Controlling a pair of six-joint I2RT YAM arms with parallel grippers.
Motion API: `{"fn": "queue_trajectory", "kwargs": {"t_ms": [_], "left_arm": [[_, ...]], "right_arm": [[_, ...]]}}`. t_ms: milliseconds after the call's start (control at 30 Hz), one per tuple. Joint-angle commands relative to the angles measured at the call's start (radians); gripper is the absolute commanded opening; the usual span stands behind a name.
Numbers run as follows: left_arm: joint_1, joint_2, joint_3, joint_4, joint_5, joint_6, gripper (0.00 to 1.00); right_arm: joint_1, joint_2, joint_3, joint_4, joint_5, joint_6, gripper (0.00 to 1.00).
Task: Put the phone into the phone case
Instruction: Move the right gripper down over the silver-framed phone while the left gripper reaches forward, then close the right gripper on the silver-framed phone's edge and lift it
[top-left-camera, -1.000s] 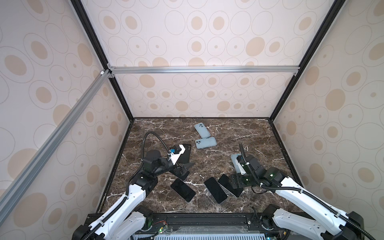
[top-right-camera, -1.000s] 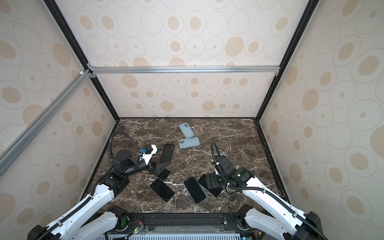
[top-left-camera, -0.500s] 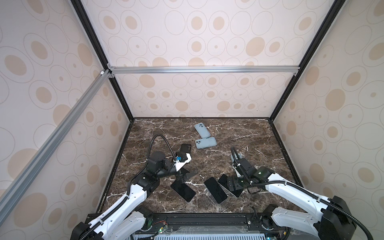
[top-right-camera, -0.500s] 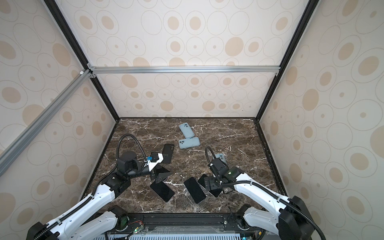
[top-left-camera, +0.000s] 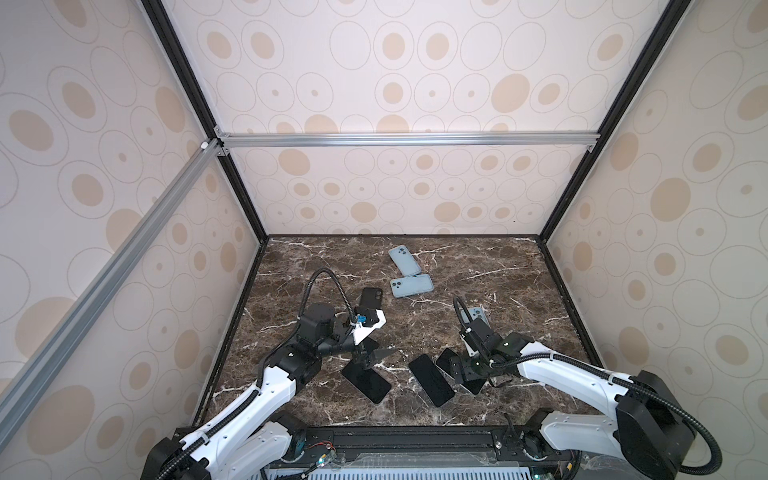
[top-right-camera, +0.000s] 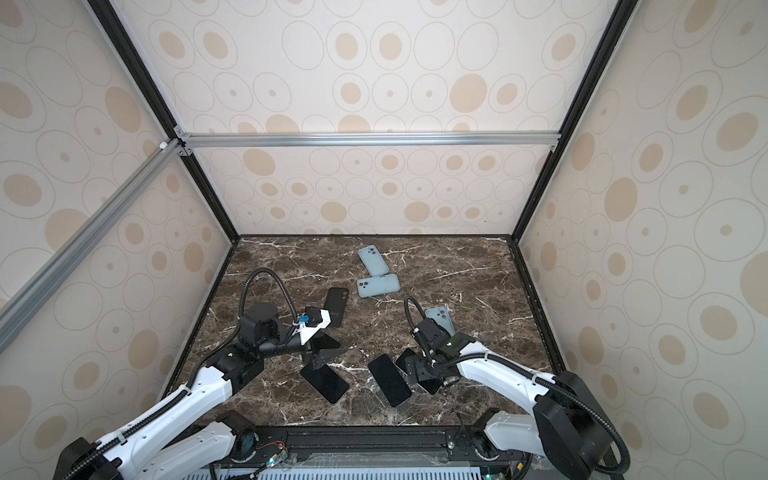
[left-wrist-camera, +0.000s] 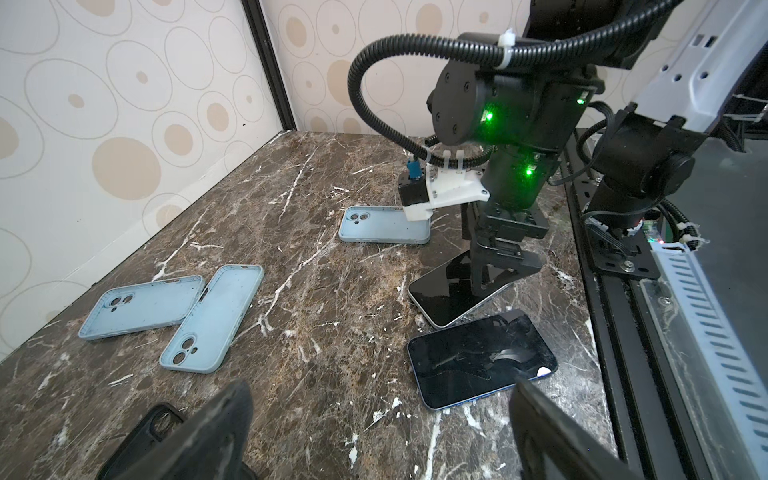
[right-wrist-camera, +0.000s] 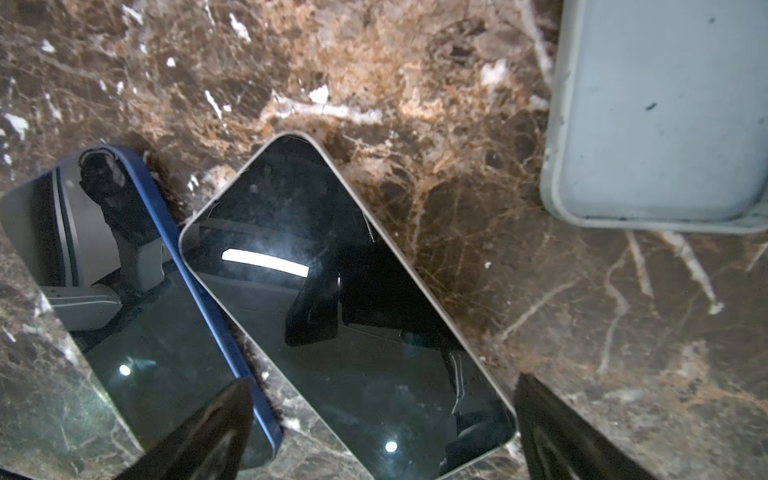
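Note:
Three dark-screened phones lie face up near the front edge. One phone (top-left-camera: 366, 380) sits just in front of my open left gripper (top-left-camera: 372, 358) (left-wrist-camera: 380, 399), which holds nothing. A blue-edged phone (top-left-camera: 430, 380) (left-wrist-camera: 482, 361) (right-wrist-camera: 124, 291) lies in the middle. My right gripper (top-left-camera: 467, 370) (right-wrist-camera: 382, 386) stands open, low over the silver-edged phone (right-wrist-camera: 345, 307) (left-wrist-camera: 455, 286), its fingers on either side of the phone's end without touching it. A light blue phone case (right-wrist-camera: 665, 112) (top-left-camera: 476, 316) lies just behind the right wrist.
Two more light blue cases (top-left-camera: 404, 261) (top-left-camera: 411, 286) lie at the back middle, open side up in the left wrist view. A black case (top-left-camera: 370, 298) lies behind the left wrist. Patterned walls close three sides; a black rail (top-left-camera: 415, 436) runs along the front.
My left gripper has moved forward and to the right, down towards the nearest phone. The right gripper has come down over the silver-edged phone, its jaws a little wider.

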Motion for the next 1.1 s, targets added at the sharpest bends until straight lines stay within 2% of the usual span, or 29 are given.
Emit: {"fn": "queue_trajectory", "kwargs": {"t_ms": [0,567,867,1067], "left_arm": [[-0.011,0.0,0.015,-0.017,-0.005,0.038,0.97],[-0.028,0.002,0.017,-0.029,-0.019,0.042,0.97],[-0.032,0.004,0.016,-0.031,-0.027,0.042,0.97],[-0.035,0.002,0.015,-0.037,-0.036,0.049,0.97]], "right_arm": [[0.008,0.011,-0.011,0.001,-0.001,-0.001,1.0],[0.04,0.047,-0.017,-0.015,-0.039,0.034,1.0],[0.091,0.068,-0.003,-0.017,-0.041,0.054,0.95],[0.096,0.079,0.046,-0.063,0.028,0.035,0.99]]}}
